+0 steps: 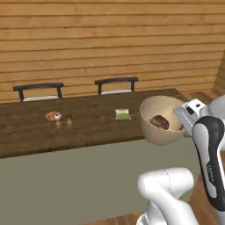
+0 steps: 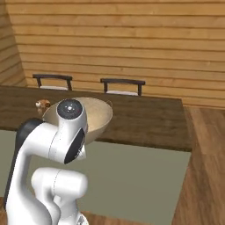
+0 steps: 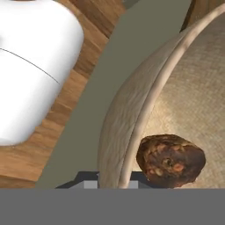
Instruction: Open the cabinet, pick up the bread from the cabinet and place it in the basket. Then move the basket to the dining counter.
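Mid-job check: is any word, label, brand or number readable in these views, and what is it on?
No text can be read with certainty.
White robot arm's dark forearm cover: small pale lettering, too blurred to read.
Small green packet on the dark-brown plank dining counter: no readable print.
Beige round basket and dark-brown bread lump: no markings.

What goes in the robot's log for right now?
gripper: shut on basket rim | bread: inside basket | basket: tilted, over dining counter edge
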